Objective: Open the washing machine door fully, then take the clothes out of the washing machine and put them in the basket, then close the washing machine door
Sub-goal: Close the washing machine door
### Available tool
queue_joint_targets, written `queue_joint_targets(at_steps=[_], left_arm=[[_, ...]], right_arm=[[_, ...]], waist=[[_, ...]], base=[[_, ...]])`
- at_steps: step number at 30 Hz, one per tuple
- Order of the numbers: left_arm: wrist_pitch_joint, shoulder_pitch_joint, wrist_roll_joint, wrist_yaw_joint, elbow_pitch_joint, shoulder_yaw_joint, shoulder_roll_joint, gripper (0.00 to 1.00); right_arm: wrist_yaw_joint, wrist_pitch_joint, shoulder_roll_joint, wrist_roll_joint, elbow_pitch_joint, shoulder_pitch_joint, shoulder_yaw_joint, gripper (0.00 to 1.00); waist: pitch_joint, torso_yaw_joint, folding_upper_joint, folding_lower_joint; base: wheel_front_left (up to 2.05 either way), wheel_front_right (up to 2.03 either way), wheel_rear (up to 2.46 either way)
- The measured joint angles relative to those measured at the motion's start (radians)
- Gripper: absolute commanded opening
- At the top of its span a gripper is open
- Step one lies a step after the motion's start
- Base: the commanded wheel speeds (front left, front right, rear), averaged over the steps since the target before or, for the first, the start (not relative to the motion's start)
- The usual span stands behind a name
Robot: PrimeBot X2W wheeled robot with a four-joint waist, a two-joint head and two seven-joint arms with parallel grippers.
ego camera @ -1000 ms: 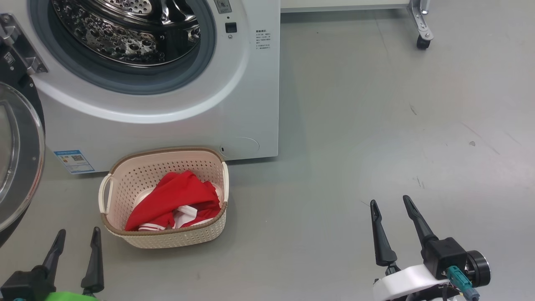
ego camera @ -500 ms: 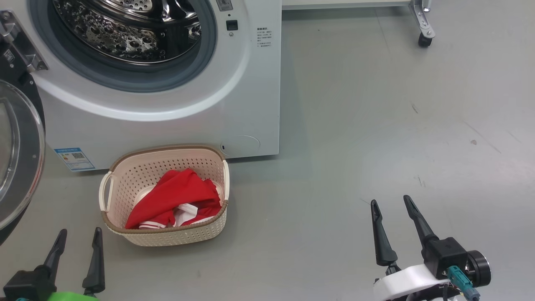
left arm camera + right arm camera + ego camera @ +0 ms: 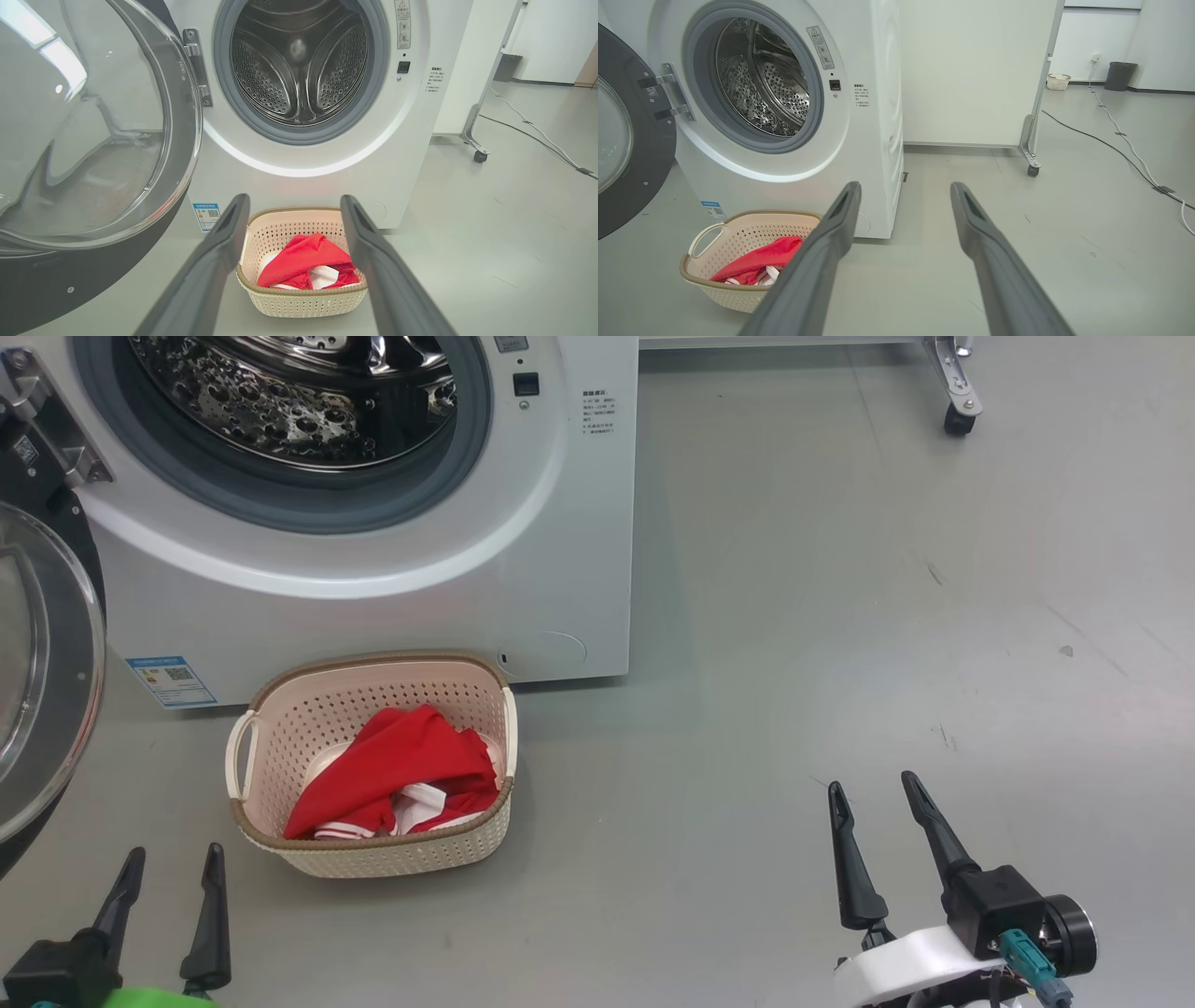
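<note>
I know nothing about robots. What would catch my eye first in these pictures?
The bright red clothes heaped in the cream basket on the floor, just before the white washing machine. The washing machine door stands swung wide at the left, baring the shiny steel drum. The left hand and right hand hang open low in the head view.

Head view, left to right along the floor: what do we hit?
washing machine door → left tool → basket holding the clothes → right tool
</note>
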Motion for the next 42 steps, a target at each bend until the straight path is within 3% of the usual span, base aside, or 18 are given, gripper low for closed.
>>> queue_joint_targets(at_steps=[8, 16, 29, 42], left_arm=[[0.000, -0.002, 0.001, -0.007, -0.001, -0.006, 0.000, 1.00], [0.000, -0.021, 0.001, -0.009, 0.006, -0.010, -0.002, 1.00], [0.000, -0.057, -0.013, -0.012, 0.033, 0.040, -0.004, 1.00], [0.000, -0.091, -0.014, -0.013, 0.070, 0.047, -0.026, 1.00]], right_arm=[[0.000, 0.000, 0.000, 0.000, -0.012, 0.000, -0.010, 1.00], [0.000, 0.000, 0.000, -0.003, -0.026, -0.009, 0.009, 1.00], [0.000, 0.000, -0.003, -0.037, 0.022, -0.120, 0.119, 1.00], [0.000, 0.000, -0.006, -0.027, 0.080, -0.165, 0.144, 1.00]], waist=[[0.017, 0.013, 0.0000, 0.0000], [0.044, 0.071, 0.0000, 0.0000], [0.078, 0.247, 0.0000, 0.0001], [0.084, 0.416, 0.0000, 0.0001]], base=[[0.00, 0.00, 0.00], [0.00, 0.00, 0.00], [0.00, 0.00, 0.00], [0.00, 0.00, 0.00]])
